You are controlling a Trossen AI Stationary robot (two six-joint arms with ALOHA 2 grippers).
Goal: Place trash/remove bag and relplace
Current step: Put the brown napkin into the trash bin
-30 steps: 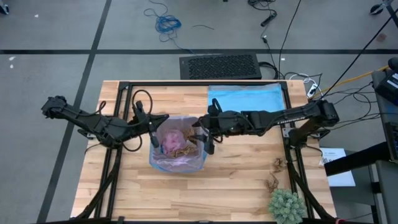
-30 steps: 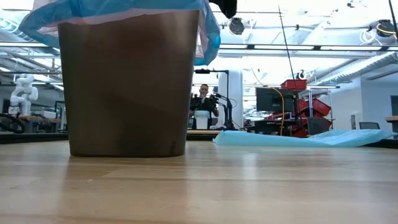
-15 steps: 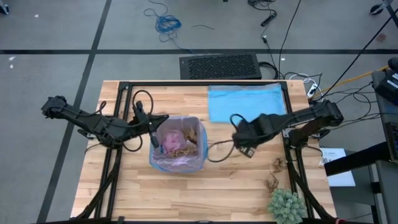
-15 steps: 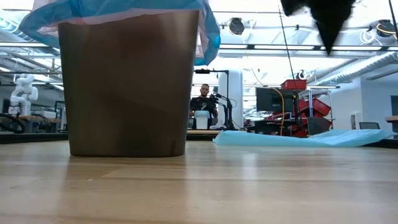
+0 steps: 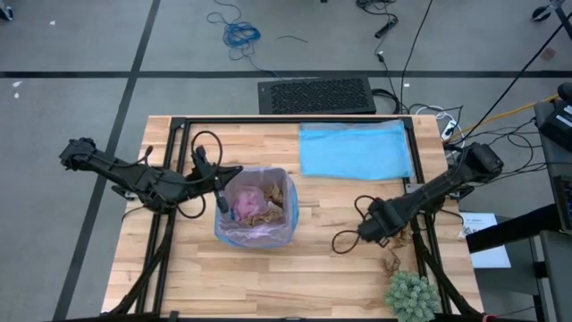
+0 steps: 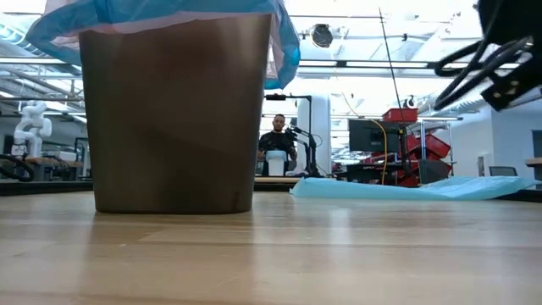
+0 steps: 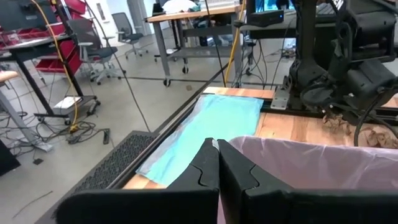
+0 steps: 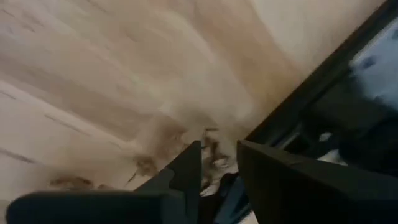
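The right gripper [image 5: 374, 230] swings away from the bin [image 5: 256, 207] toward four o'clock, its fingers narrowing, near brown wads [image 5: 399, 235].

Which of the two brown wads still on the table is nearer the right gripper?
The upper wad, lying by the table's right frame rail just beside the right gripper. The other wad sits lower, closer to the green plant.

We see bare table [image 5: 331, 268] left of the right gripper [image 5: 386, 234], brown wads [image 5: 391, 265] beneath, plant [image 5: 412, 295] nearby
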